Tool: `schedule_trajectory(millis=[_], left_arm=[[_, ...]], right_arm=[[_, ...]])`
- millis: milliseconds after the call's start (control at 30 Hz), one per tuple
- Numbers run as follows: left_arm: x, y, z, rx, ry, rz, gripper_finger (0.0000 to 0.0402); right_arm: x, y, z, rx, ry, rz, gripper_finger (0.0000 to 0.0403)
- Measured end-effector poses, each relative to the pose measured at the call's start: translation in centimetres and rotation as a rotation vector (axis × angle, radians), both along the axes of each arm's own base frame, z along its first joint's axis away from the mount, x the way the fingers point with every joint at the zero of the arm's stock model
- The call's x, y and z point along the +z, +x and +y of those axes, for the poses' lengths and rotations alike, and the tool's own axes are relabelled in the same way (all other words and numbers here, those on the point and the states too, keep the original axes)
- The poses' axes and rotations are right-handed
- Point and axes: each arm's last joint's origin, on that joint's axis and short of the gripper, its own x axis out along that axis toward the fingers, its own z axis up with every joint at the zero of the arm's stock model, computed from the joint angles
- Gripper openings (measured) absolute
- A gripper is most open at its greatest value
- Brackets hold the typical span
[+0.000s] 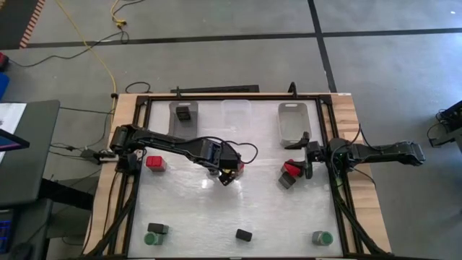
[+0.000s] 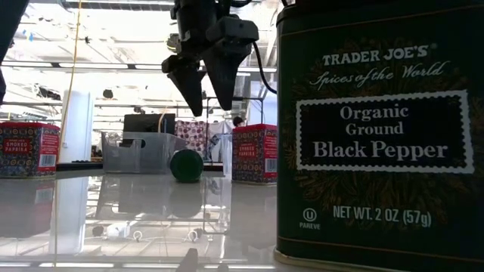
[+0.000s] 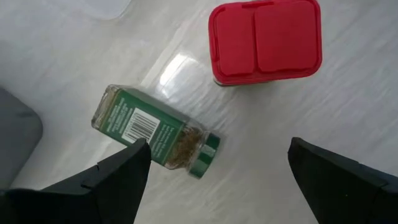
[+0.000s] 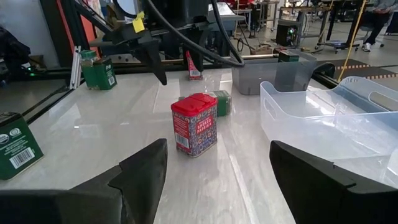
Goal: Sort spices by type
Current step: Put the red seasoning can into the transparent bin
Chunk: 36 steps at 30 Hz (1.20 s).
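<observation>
My left gripper (image 3: 217, 180) is open and hovers above a green-lidded jar (image 3: 155, 134) that lies on its side on the table. A red tin (image 3: 266, 40) stands upright beside the jar. In the low view the left gripper (image 2: 204, 94) points down over the jar (image 2: 185, 165), well clear of it. My right gripper (image 4: 217, 149) is open and level near the table's right side. Another upright red tin (image 4: 194, 124) stands below its near finger. A dark box (image 4: 15, 146) stands on that tin's near side.
Three bins line the far edge: one with a black box (image 1: 184, 113), a clear one (image 1: 237, 115) and a grey one (image 1: 292, 119). Another red tin (image 1: 155, 162) stands at the left. Along the near edge are two green-lidded jars (image 1: 154, 235) (image 1: 323, 237) and a black pepper box (image 1: 244, 235).
</observation>
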Motion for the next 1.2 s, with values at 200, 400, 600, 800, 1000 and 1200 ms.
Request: schedule_trajectory(millis=[200,400,600,800,1000,1200], left_arm=[[0.0,0.0,0.0,-0.004,0.001,-0.001,0.0363],[0.0,0.1,0.0,-0.057,0.015,0.002,0.0363],[1.4,0.3,-0.1,-0.164,0.022,-0.002,0.0363],[2.4,0.5,-0.1,-0.204,0.032,-0.027,0.0363],[2.4,0.5,-0.2,-0.483,0.121,0.026,0.0363],[2.5,0.6,-1.0,-0.778,0.212,0.063,0.0363]], right_arm=[[0.0,0.0,0.0,0.000,0.000,0.000,0.0312],[0.0,0.0,0.0,0.000,0.000,0.000,0.0312],[0.0,0.0,0.0,0.000,0.000,0.000,0.0312],[0.0,0.0,0.0,0.000,0.000,0.000,0.0312],[0.0,0.0,0.0,0.000,0.000,0.000,0.0312],[0.0,0.0,0.0,0.000,0.000,0.000,0.0312]])
